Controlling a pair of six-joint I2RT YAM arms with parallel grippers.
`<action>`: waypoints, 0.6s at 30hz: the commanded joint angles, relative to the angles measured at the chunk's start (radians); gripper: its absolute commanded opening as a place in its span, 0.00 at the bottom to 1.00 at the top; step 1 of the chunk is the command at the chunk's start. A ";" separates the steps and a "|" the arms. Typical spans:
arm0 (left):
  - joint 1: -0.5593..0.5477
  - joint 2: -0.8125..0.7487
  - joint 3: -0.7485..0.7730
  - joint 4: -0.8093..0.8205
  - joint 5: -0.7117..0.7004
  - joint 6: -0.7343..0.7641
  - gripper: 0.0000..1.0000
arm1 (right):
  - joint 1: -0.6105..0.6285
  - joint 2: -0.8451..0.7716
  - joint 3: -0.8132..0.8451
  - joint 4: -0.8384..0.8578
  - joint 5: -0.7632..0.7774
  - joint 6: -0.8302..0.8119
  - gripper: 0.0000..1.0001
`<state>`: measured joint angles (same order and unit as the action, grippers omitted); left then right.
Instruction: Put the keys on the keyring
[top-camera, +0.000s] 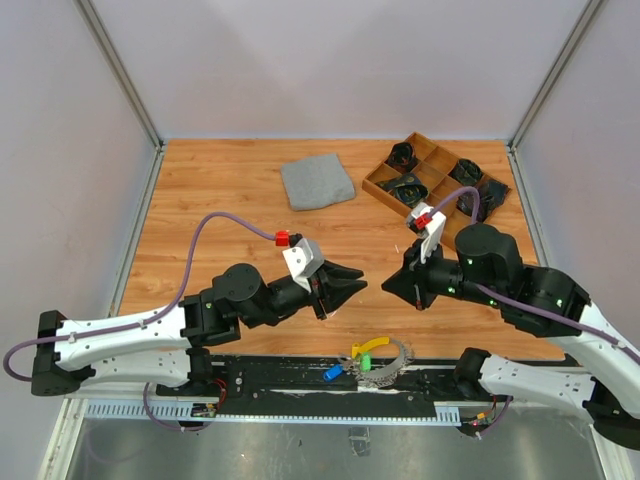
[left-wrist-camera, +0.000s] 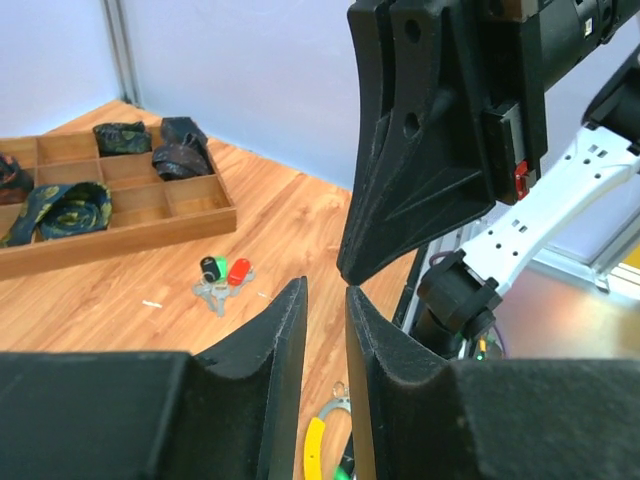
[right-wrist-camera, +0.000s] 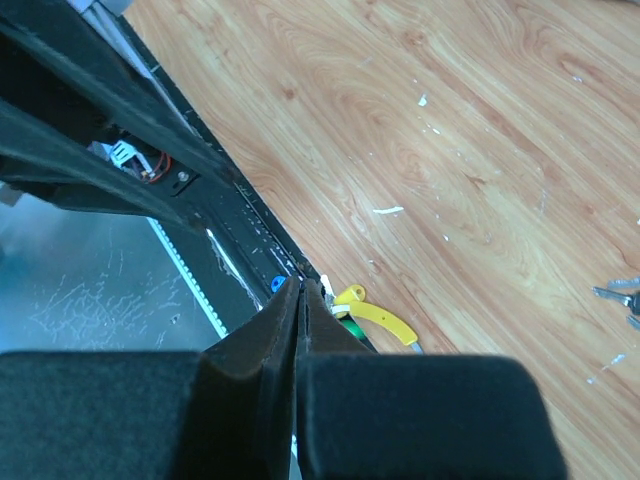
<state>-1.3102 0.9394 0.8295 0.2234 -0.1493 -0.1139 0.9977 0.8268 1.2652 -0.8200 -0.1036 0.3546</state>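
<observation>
Partway at best

The left gripper (left-wrist-camera: 325, 292) has jaws slightly parted, empty; the right gripper (right-wrist-camera: 302, 287) has jaws clenched, nothing visible between; the keyring (top-camera: 392, 363) lies on the rail (top-camera: 280, 375) at the counter's (top-camera: 230, 210) near edge, yellow, green and blue keys (top-camera: 358, 356) at it, threading unclear; a red, a green and a black key lie loose near the tray (left-wrist-camera: 120, 246), probably still to add; mid-counter offers room.

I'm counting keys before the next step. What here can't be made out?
- Top view: the loose red, green and black keys don't show; the right arm seems to cover them.
- Right wrist view: keys cut off by the right edge; heads unseen.
- Keyring: too small in the top view to tell which keys are threaded on; the left end effector mostly blocks it in its own view.
</observation>
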 joint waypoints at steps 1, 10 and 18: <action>0.005 -0.021 -0.020 0.018 -0.090 -0.016 0.28 | -0.078 0.023 -0.034 -0.044 0.016 -0.009 0.00; 0.067 -0.080 -0.076 -0.004 -0.200 -0.100 0.28 | -0.070 0.067 -0.187 -0.048 -0.043 -0.074 0.28; 0.105 -0.129 -0.078 -0.056 -0.252 -0.112 0.29 | 0.216 0.207 -0.410 0.149 -0.009 0.039 0.44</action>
<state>-1.2160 0.8433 0.7528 0.1799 -0.3428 -0.2077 1.1175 0.9836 0.9356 -0.7811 -0.1223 0.3283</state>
